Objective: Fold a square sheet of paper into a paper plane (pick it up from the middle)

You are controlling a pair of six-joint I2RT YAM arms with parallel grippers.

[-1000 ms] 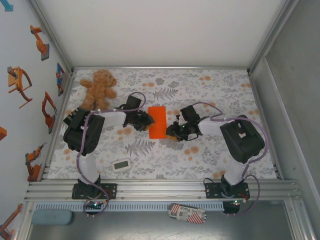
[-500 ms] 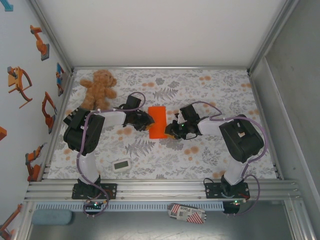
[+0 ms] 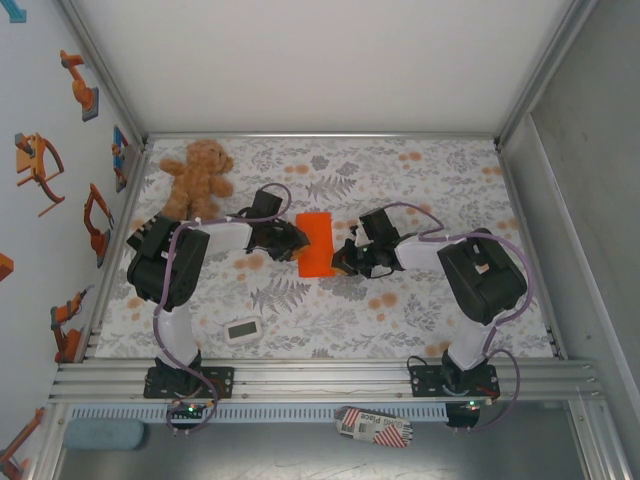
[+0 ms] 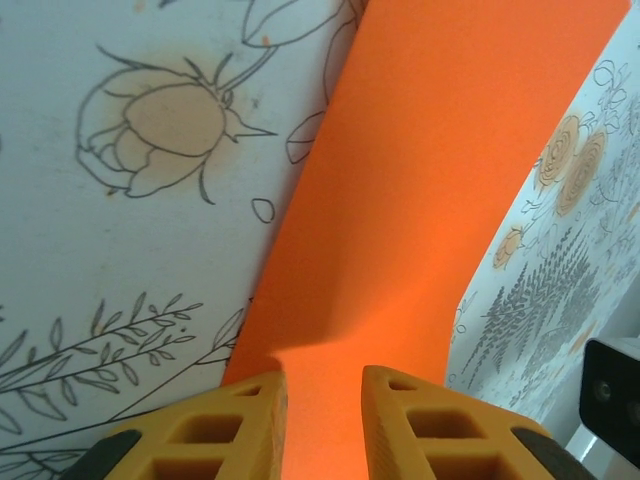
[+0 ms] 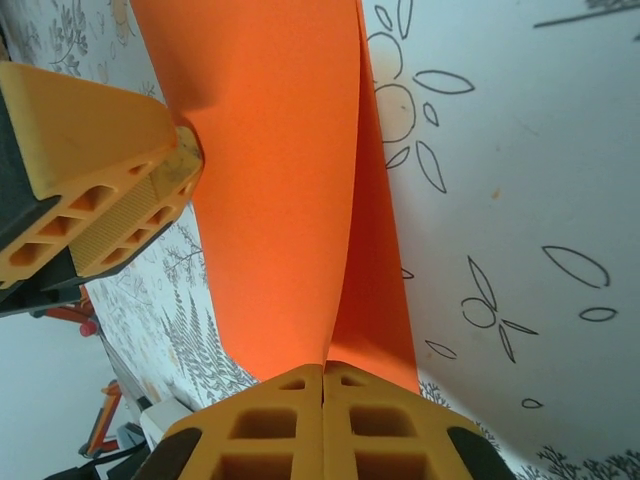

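Observation:
The square sheet of paper [image 3: 314,243] is bright orange and lies folded into a narrow upright strip at the table's middle. My left gripper [image 3: 296,243] sits at the strip's left edge. In the left wrist view its yellow fingers [image 4: 323,420] stand a little apart, with the flat paper [image 4: 430,180] showing in the gap. My right gripper [image 3: 340,262] is at the strip's lower right edge. In the right wrist view it [image 5: 323,385] is shut, and two layers of the paper [image 5: 270,200] run together into the seam between its jaws. The left gripper's fingers [image 5: 110,200] show across the paper.
A brown teddy bear [image 3: 197,175] sits at the back left of the flowered table cover. A small white timer [image 3: 242,330] lies near the front left. Metal rails [image 3: 320,380] run along the near edge, and walls close the left and right sides.
My right gripper has closed on the paper's right edge, pinching its layers together. The left gripper and the paper have hardly moved.

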